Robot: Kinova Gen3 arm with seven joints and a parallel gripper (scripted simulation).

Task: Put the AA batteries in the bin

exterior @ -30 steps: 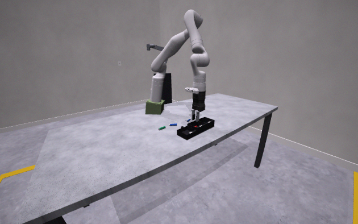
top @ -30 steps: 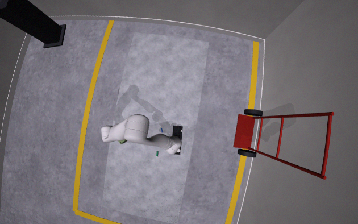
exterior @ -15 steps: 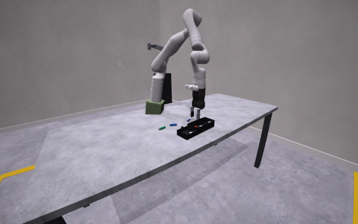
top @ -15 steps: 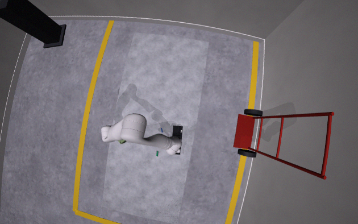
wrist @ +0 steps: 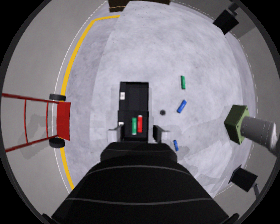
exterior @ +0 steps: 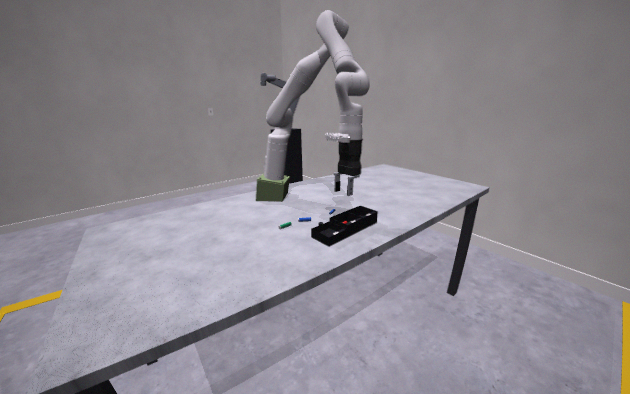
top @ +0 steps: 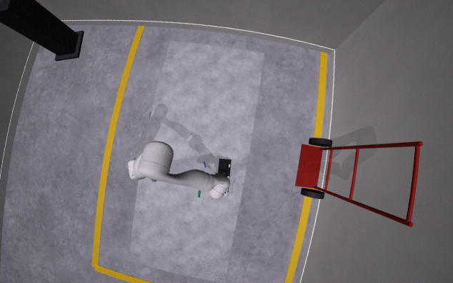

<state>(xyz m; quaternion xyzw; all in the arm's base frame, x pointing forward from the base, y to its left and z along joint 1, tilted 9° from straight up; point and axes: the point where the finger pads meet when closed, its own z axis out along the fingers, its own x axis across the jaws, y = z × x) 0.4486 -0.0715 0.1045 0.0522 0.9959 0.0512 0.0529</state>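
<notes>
Hovering fingers [exterior: 343, 184] spread wide, empty, above black bin [exterior: 345, 226] holding two batteries [wrist: 136, 124]

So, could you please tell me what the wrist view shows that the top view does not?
Only the wrist view shows inside the black bin tray: a green battery and a red battery side by side in one compartment.

Only the top view shows the arm from above, covering part of the tray, and the black pillar.

Both show the red hand truck, the yellow floor line and loose batteries on the table.
</notes>
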